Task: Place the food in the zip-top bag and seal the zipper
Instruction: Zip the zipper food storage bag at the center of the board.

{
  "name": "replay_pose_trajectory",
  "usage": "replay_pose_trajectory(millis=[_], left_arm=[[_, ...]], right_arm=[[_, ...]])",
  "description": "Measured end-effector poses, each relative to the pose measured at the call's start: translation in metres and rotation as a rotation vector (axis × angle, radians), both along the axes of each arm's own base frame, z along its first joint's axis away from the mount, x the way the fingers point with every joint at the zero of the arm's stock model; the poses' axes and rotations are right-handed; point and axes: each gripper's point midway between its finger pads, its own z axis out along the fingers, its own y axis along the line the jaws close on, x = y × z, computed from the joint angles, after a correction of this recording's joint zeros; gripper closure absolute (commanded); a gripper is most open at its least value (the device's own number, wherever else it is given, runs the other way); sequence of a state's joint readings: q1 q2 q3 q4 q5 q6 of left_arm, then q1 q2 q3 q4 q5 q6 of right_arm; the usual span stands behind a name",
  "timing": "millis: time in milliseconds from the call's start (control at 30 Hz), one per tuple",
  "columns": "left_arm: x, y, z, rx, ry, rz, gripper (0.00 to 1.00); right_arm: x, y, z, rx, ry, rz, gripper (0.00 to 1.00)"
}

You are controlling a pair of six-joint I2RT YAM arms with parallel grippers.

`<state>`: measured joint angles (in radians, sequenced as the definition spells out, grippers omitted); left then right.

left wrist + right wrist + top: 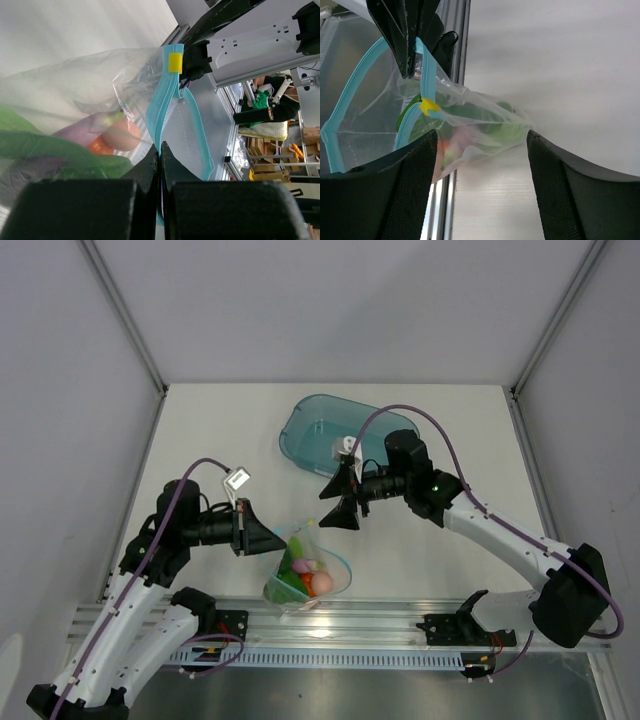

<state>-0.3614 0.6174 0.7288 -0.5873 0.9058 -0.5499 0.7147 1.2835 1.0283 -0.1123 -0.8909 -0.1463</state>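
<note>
The clear, crinkled zip-top bag (338,575) sits at the table's (220,440) 6 o'clock edge. Its mouth gapes, and the teal zipper (167,90) is parted into two strips with a yellow tab (175,62). The left gripper (160,150) is clamped tight on the zipper at the bag's 9 o'clock side. The right gripper (480,137) hovers at the bag's 1 o'clock, spread wide and holding nothing. The food (308,575) blurs behind the plastic: an orange round one (120,137), green shapes, possibly the eggplant (85,130).
</note>
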Motion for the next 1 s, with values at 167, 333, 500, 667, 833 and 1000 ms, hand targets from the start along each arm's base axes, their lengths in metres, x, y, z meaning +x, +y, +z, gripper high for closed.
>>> replay_pose_trajectory(millis=[167,333,500,667,833,1000], left_arm=[[-0.002,-0.001,0.001,-0.007,0.001,-0.014,0.99],[-0.003,-0.001,0.002,-0.01,0.004,-0.02,0.99],[-0.003,-0.001,0.0,-0.008,0.014,-0.023,1.0],[-0.005,-0.002,-0.001,-0.015,0.025,-0.035,0.99],[-0.005,-0.003,0.001,-0.023,0.021,-0.042,0.99],[-0.004,-0.004,0.0,-0.023,0.023,-0.043,0.99]], right_arm=[[0.005,0.012,0.001,0.02,-0.002,0.063,0.33],[0.001,0.017,-0.004,0.025,0.026,0.115,0.4],[-0.009,0.02,0.005,0.048,0.026,0.17,0.46],[-0.019,0.023,0.019,0.067,0.006,0.221,0.51],[-0.029,0.027,0.024,0.07,-0.005,0.272,0.55],[-0.036,0.028,0.015,0.05,0.031,0.303,0.56]])
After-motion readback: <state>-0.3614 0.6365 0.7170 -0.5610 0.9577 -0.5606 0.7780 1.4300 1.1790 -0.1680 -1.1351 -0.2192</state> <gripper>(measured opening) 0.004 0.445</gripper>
